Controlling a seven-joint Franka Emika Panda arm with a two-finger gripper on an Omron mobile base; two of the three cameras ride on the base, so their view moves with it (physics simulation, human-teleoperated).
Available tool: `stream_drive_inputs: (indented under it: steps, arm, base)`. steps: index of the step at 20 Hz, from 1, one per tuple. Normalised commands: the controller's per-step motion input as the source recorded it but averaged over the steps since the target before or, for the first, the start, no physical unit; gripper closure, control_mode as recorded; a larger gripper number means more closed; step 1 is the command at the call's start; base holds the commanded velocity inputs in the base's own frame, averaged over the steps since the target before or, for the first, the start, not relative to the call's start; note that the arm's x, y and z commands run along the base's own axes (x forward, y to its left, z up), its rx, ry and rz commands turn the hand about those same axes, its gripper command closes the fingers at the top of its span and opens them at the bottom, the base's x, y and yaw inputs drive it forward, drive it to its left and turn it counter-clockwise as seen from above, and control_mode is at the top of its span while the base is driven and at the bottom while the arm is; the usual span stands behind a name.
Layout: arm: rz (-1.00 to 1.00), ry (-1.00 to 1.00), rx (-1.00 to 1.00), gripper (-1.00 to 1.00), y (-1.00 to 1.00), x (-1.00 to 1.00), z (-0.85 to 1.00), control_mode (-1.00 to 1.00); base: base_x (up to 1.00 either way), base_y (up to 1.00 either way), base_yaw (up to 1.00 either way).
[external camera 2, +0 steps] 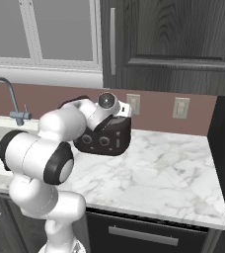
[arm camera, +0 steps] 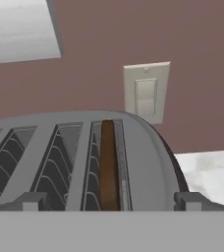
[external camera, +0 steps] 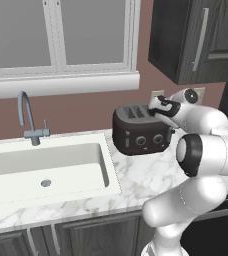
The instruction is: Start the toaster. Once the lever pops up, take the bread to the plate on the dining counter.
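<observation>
Toaster [external camera: 140,132]: dark, four-slot, on the marble worktop [external camera 2: 159,173] against the wall, right of the sink [external camera: 46,172]; bread [arm camera: 109,167]: brown slice sunk in the rightmost slot, edge-on in the hand view; gripper [external camera: 162,106]: over the toaster's top, jaws wide apart, holding nothing; lever: cannot be made out; step, by judgement: starting the toaster, not yet done; next move calls for finding the side tab and pressing it down.

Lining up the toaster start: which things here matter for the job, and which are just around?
Job:
toaster
bread in its slot
gripper, fingers open above the slots

Just around:
sink
faucet
wall switch
upper cabinet
</observation>
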Motion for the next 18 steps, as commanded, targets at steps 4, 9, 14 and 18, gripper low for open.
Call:
stream_drive_inputs:
  steps: [4,9,14,18]
  arm:
    - [0.0,0.0,0.0,-1.0,0.04,0.12,0.0,-1.0]
    - [0.0,0.0,0.0,-1.0,0.02,0.1,-0.02,-1.0]
    - [0.0,0.03,0.0,-1.0,0.0,0.03,-0.07,-1.0]
    - [0.0,0.04,0.0,-1.0,0.0,0.0,-0.12,-1.0]
  base:
    - [0.0,0.0,0.0]
    - [0.0,0.0,0.0]
    - [0.0,0.0,0.0]
    - [0.0,0.0,0.0]
